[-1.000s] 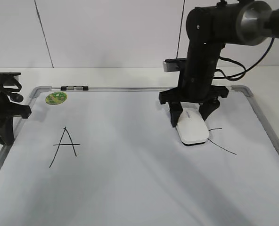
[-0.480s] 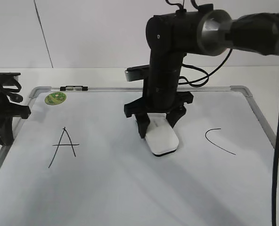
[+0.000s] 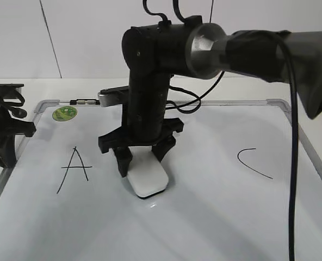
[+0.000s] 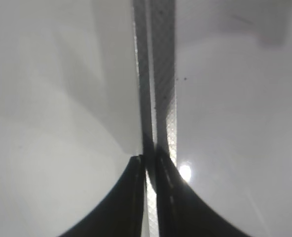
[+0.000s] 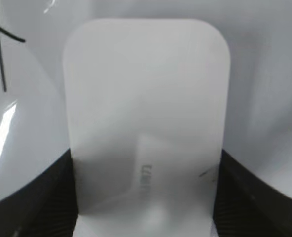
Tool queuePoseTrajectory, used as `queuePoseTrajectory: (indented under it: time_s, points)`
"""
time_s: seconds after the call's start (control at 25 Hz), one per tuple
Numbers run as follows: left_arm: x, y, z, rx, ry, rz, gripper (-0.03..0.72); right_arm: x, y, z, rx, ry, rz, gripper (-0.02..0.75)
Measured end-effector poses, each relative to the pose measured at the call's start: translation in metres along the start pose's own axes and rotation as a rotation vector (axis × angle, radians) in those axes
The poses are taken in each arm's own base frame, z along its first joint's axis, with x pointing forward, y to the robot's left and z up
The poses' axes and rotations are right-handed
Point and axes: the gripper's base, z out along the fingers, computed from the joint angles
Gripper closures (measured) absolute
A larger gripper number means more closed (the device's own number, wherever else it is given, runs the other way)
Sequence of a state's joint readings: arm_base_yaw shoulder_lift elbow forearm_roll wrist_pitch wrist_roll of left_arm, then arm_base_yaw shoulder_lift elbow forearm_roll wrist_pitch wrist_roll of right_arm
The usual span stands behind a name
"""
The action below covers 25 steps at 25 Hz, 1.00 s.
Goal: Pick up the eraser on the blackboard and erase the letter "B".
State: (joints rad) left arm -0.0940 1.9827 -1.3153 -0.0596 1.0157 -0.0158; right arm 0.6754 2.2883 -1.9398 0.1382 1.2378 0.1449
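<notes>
My right gripper [image 3: 143, 160] is shut on the white eraser [image 3: 148, 178], which lies flat on the blackboard [image 3: 204, 217] a little left of its middle. The right wrist view shows the eraser [image 5: 146, 113] filling the space between the two black fingers. No letter "B" shows on the board; it is hidden or out of view. The black "A" [image 3: 74, 167] is left of the eraser and a stroke of it shows in the right wrist view [image 5: 2, 54]. The curved "C" [image 3: 251, 162] is at the right. My left gripper [image 4: 151, 163] is shut and empty over the board's left frame rail [image 4: 158, 74].
A round green sticker [image 3: 64, 113] and a small black clip [image 3: 86, 101] sit at the board's far left corner. The left arm [image 3: 0, 128] rests at the board's left edge. The right arm [image 3: 248, 46] reaches across from the right.
My right gripper has slid the eraser leftward across the board, from beside the "C" to near the "A". The left arm has not moved.
</notes>
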Motion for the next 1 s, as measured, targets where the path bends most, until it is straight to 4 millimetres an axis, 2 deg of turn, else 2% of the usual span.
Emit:
queuePoseTrajectory:
  time_s: [0.08, 0.2, 0.4, 0.48, 0.56, 0.8, 0.88, 1.0]
  points:
    - [0.000, 0.000, 0.000, 0.000, 0.000, 0.000, 0.652, -0.001, -0.006, -0.001, 0.018, -0.002, 0.005, 0.199]
    - [0.000, 0.000, 0.000, 0.000, 0.000, 0.000, 0.652, -0.006, -0.037, -0.005, 0.063, -0.014, 0.062, 0.199]
    - [0.000, 0.000, 0.000, 0.000, 0.000, 0.000, 0.652, -0.010, -0.103, -0.014, 0.085, -0.032, 0.202, 0.199]
    - [0.000, 0.000, 0.000, 0.000, 0.000, 0.000, 0.652, -0.010, -0.119, -0.016, 0.091, -0.036, 0.233, 0.199]
    - [0.000, 0.000, 0.000, 0.000, 0.001, 0.000, 0.652, -0.010, -0.125, -0.017, 0.093, -0.037, 0.246, 0.199]
    - [0.000, 0.000, 0.000, 0.000, 0.004, 0.000, 0.652, -0.010, -0.124, -0.018, 0.066, -0.039, 0.245, 0.199]
    - [0.001, 0.000, 0.000, 0.000, 0.006, 0.000, 0.652, -0.010, -0.122, -0.022, 0.059, -0.046, 0.244, 0.199]
    - [0.001, 0.000, 0.000, 0.000, 0.008, 0.000, 0.652, -0.009, -0.119, -0.039, 0.051, -0.088, 0.232, 0.199]
